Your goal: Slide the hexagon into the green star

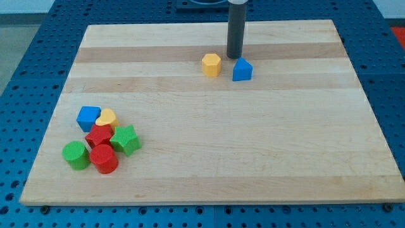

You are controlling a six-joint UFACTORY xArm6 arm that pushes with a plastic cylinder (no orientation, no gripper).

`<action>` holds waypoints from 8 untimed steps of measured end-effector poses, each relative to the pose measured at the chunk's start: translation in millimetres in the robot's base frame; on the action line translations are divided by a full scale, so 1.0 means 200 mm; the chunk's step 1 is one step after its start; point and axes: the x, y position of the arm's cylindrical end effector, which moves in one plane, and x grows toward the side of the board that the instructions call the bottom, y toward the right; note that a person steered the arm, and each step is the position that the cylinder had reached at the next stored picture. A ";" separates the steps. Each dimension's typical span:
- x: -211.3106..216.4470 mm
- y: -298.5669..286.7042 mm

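The yellow hexagon (211, 64) sits on the wooden board (253, 139) near the view's top centre. My tip (235, 56) rests on the board just to the hexagon's upper right, a small gap away. It stands just behind a blue house-shaped block (242, 69), which lies to the hexagon's right. The green star (126, 139) lies far off at the view's lower left, on the right side of a cluster of blocks.
The cluster at lower left also holds a blue block (88, 118), a yellow heart (107, 118), a red star (99, 135), a red cylinder (104, 158) and a green cylinder (76, 154). The board's edges border a blue perforated table.
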 end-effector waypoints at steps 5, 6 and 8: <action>0.31 -0.48; 0.44 -0.53; 0.68 -0.69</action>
